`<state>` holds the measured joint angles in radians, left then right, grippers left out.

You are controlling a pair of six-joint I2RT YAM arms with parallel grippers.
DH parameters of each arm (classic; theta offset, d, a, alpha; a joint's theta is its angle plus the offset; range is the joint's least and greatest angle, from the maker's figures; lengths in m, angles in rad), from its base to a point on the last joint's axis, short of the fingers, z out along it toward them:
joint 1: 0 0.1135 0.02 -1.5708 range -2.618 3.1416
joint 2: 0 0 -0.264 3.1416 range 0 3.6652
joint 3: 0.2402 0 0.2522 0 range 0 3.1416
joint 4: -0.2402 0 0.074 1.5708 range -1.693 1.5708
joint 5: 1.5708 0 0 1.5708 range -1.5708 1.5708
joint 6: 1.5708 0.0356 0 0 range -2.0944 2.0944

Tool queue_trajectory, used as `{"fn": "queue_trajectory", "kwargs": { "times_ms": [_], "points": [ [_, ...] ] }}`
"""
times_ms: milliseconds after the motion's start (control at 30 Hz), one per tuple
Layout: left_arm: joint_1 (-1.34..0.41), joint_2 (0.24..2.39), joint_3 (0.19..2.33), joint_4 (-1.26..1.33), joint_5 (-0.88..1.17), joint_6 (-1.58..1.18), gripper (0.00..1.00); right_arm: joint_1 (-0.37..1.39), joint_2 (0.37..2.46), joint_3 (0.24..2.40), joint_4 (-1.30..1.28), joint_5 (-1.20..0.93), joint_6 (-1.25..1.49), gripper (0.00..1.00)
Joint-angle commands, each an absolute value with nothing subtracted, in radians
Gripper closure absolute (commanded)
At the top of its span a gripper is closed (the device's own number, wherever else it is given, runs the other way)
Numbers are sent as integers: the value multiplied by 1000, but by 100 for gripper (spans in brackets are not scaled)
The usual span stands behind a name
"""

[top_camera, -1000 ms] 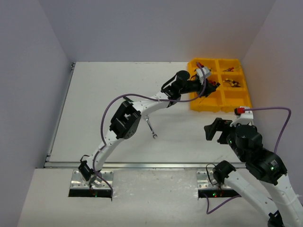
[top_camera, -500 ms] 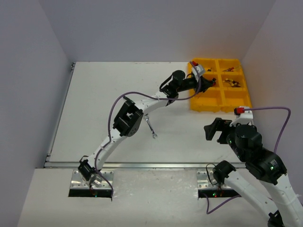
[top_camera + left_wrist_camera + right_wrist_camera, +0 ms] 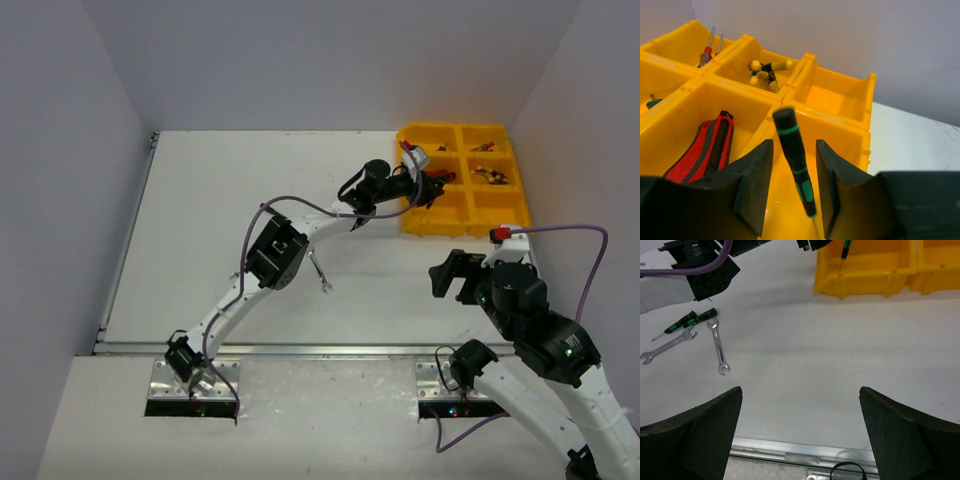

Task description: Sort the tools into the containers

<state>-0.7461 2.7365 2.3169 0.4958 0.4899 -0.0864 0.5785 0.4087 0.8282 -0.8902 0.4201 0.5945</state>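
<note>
Left end effector (image 3: 792,146) parted over yellow tray (image 3: 840,125) compartment. Screwdriver (image 3: 790,137) seemingly loose, near-upright, tip down, handle leaning upper left. Right end effector (image 3: 800,392) wide open over tabletop (image 3: 790,355).

Bright, even white light falls from overhead, and the shadows are soft and faint. The dark left fingers (image 3: 752,185) are blurred at close range, while the bright yellow plastic tray (image 3: 845,95) beyond them is sharper, with a faint sheen. The black right fingers (image 3: 690,435) are soft-edged, and the matte white table (image 3: 800,365) between them is crisp.
</note>
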Motion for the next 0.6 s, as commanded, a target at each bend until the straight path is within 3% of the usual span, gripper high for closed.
{"fn": "queue_trajectory", "kwargs": {
  "times_ms": [0,33,133,300,400,567],
  "points": [
    [-748,2701,2327,546,492,-90,55,580,429,820,-839,435,597,1],
    [-750,2679,2321,535,487,-88,39,580,431,821,-837,431,598,1],
    [-755,2626,2311,514,505,-89,29,580,433,825,-834,430,600,1],
    [-760,2410,2153,533,429,-93,1,579,441,824,-824,434,600,1],
    [-759,2279,2016,486,253,-93,0,578,447,814,-815,447,590,1],
    [-735,2076,1896,148,-387,-285,0,580,463,794,-805,485,570,1]
  ]
}}
